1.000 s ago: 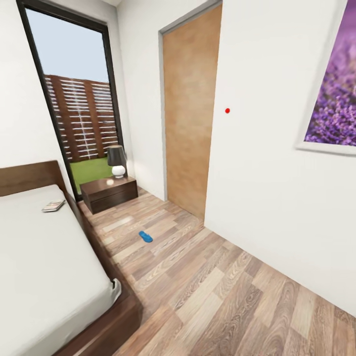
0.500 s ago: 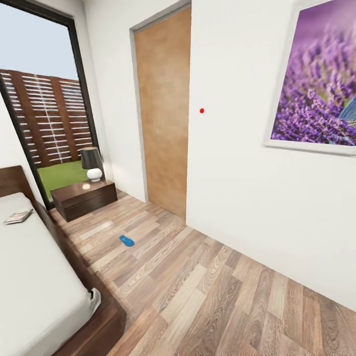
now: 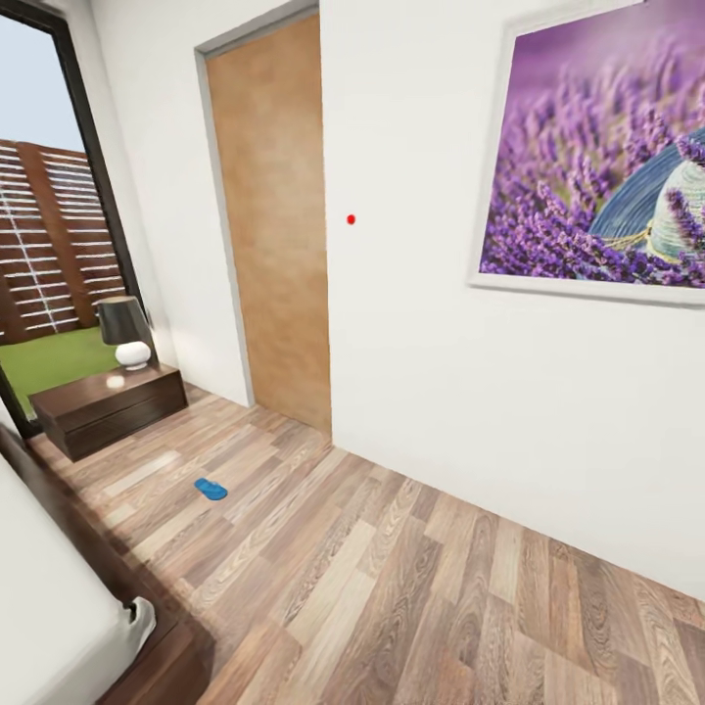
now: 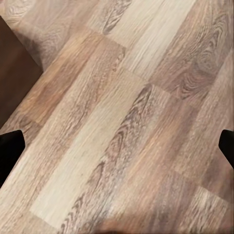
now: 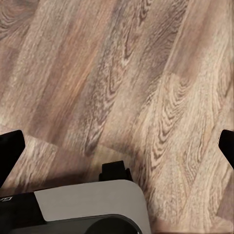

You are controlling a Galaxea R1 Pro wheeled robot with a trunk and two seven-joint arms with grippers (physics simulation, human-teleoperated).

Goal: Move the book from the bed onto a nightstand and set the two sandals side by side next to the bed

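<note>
Head view is looking into the white-walled bedroom, and going from left to right: the corner of the large low bed with its light-grey mattress and dark brown wood frame (image 3: pixel 59 627) is sitting at the lower left; beyond it the low dark brown wooden nightstand (image 3: pixel 108 409) is standing by the tall black-framed window (image 3: pixel 44 225), carrying a small lamp with a dark shade and white round base (image 3: pixel 125 331). One flat bright blue flip-flop sandal (image 3: pixel 210 488) is lying alone on the wood-plank floor (image 3: pixel 411 607), in the open strip between bed and wall, near the nightstand but apart from it. Further right are the plain light-brown wooden door (image 3: pixel 269 215), a small red dot on the white wall (image 3: pixel 351 219), and a large framed picture of purple lavender (image 3: pixel 597 157).

The left gripper (image 4: pixel 117 146) is showing its dark fingers (image 4: pixel 9 148) spread wide at both edges of its wrist view, with nothing but floor planks between them. The right gripper (image 5: pixel 117 146) is likewise spread wide, its fingers (image 5: pixel 9 148) holding nothing, and bare floor is lying ahead of them too.

Judging by this, the task is hardly begun: the sandal is sitting unpaired, its partner and the book are out of sight here, and the nightstand top is bearing no book.
</note>
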